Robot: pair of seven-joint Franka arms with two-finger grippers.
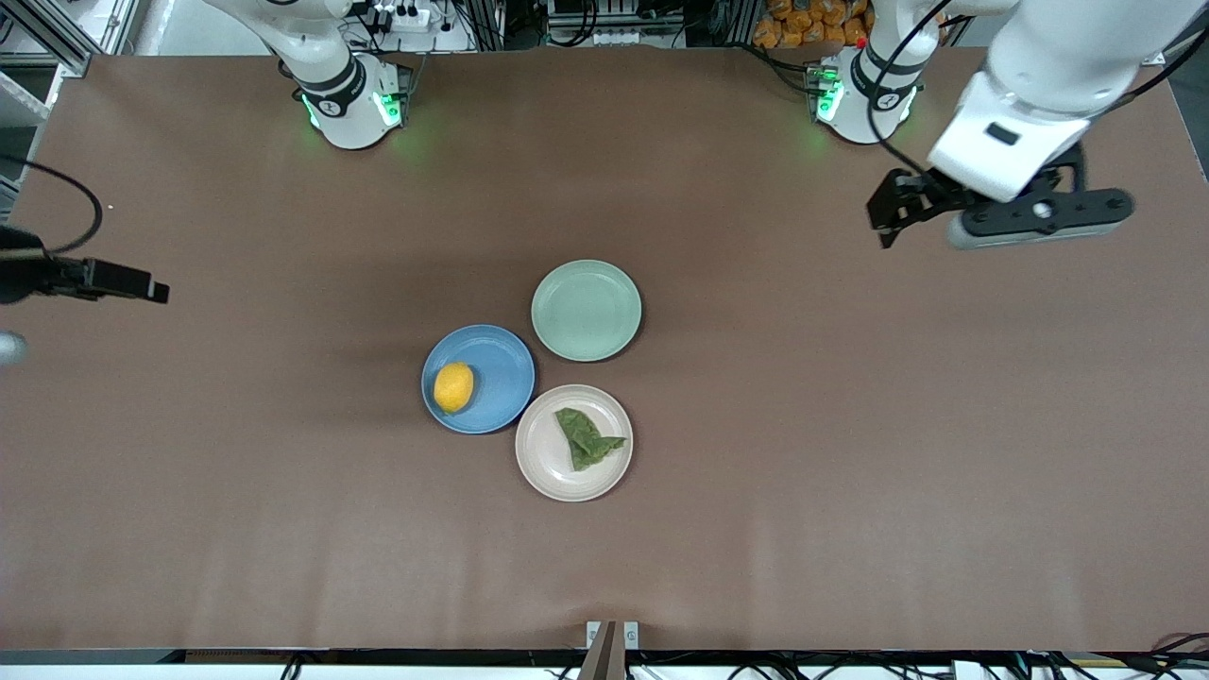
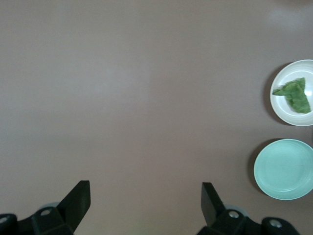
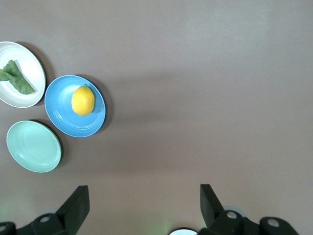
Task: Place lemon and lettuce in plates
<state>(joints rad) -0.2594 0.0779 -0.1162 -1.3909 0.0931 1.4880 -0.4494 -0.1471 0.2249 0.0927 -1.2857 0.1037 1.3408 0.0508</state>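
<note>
The lemon (image 1: 453,387) lies in the blue plate (image 1: 501,373) at the table's middle. The lettuce (image 1: 587,438) lies in the beige plate (image 1: 548,465), which touches the blue plate and sits nearest the front camera. My left gripper (image 1: 883,224) is open and empty, up over bare table near the left arm's end. My right gripper (image 1: 156,289) is open and empty over the table's edge at the right arm's end. The left wrist view shows my left gripper (image 2: 145,197), the lettuce (image 2: 295,94) and the beige plate (image 2: 282,106). The right wrist view shows my right gripper (image 3: 144,198), the lemon (image 3: 83,100), the blue plate (image 3: 62,113) and the lettuce (image 3: 14,77).
An empty pale mint-green plate (image 1: 587,311) sits beside the two plates, farther from the front camera; it also shows in the left wrist view (image 2: 283,169) and the right wrist view (image 3: 33,146). A small bracket (image 1: 612,636) stands at the table's near edge.
</note>
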